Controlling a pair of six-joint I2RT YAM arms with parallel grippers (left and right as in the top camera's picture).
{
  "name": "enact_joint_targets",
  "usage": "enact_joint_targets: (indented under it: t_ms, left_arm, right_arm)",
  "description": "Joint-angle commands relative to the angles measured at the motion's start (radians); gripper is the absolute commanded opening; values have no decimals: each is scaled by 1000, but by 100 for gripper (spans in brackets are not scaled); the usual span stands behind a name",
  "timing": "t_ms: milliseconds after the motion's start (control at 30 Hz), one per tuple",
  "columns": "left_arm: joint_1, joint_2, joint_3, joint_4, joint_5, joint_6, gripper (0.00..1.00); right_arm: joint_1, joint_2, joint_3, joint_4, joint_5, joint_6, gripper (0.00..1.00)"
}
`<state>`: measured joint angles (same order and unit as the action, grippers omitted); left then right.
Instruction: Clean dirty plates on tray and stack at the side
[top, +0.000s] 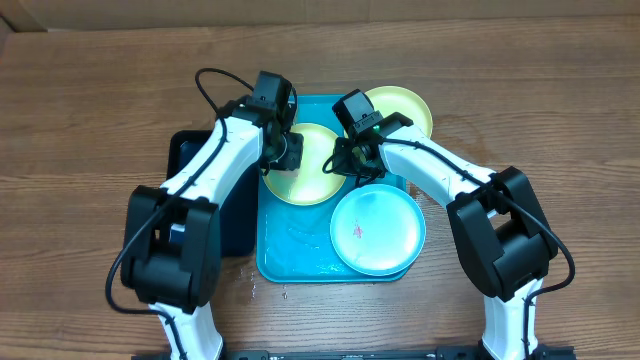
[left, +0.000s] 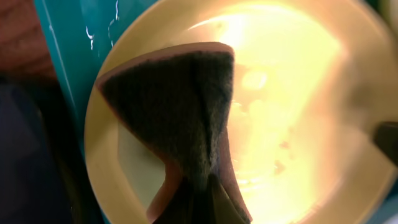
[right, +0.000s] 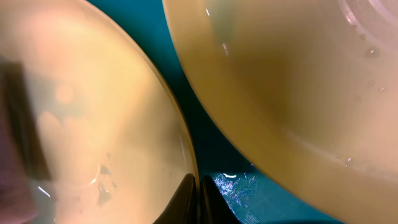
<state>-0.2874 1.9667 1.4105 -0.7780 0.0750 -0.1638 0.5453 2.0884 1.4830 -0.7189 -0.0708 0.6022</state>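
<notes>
A lime-green plate (top: 312, 178) lies on the turquoise tray (top: 290, 245), at its far left. My left gripper (top: 285, 150) is shut on a dark scouring pad (left: 180, 106) with a pinkish edge and presses it on this plate (left: 292, 93). My right gripper (top: 345, 160) is shut on the same plate's right rim (right: 93, 93), its fingers (right: 198, 196) pinching the edge. A second lime-green plate (top: 405, 108) sits at the tray's far right corner and also shows in the right wrist view (right: 298, 81). A light-blue plate (top: 378, 228) with a small red smear lies at the tray's near right.
A smaller dark navy tray (top: 215, 200) lies against the turquoise tray's left side, partly under my left arm; it also shows in the left wrist view (left: 25, 155). Water glints on the turquoise tray floor (right: 249, 186). Brown wooden table (top: 80, 120) surrounds both trays.
</notes>
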Motion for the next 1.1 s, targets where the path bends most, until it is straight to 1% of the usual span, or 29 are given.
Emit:
enact_joint_targets:
  t_ms: [0, 100, 133, 200, 233, 300, 333, 433, 533, 733, 767, 800, 933, 967, 1067]
  left_arm:
    - [-1, 76, -41, 20, -14, -32, 4]
    - [-1, 103, -47, 13, 114, -15, 4]
    - [-1, 98, -44, 14, 208, 5, 4]
    - [-1, 89, -32, 18, 305, 22, 4]
    - [-1, 76, -14, 18, 386, 36, 4]
    - [-1, 52, 10, 15, 448, 37, 4]
    - [0, 34, 20, 15, 455, 36, 4]
    - [11, -34, 36, 15, 430, 13, 4]
    - [35, -110, 36, -7, 371, -2, 4]
    - [119, -242, 36, -149, 285, -42, 4]
    - [133, -257, 36, -177, 254, -48, 4]
    - [143, -267, 36, -200, 221, -53, 5]
    - [163, -271, 25, -301, 32, -75, 4]
    - [163, -269, 8, -328, -36, -93, 4]
    - [163, -268, -42, -328, -86, -123, 5]
  right_arm:
    - [11, 1, 16, 6, -9, -3, 4]
    - [11, 1, 16, 7, -9, -3, 4]
    - [11, 1, 16, 7, -9, -3, 4]
    - [11, 1, 16, 7, -9, -3, 4]
    - [11, 1, 16, 7, -9, -3, 4]
    - [11, 1, 16, 7, -9, -3, 4]
    - [11, 1, 16, 7, -9, -3, 4]
    - [11, 1, 16, 7, -9, -3, 4]
    - [11, 1, 16, 7, -9, -3, 5]
    - [11, 1, 16, 7, -9, -3, 5]
    - [11, 1, 16, 7, -9, -3, 5]
    - [11, 1, 16, 7, -9, -3, 8]
    - [11, 1, 16, 8, -9, -3, 8]
    - [11, 1, 16, 8, -9, -3, 8]
    - [11, 1, 16, 7, -9, -3, 8]
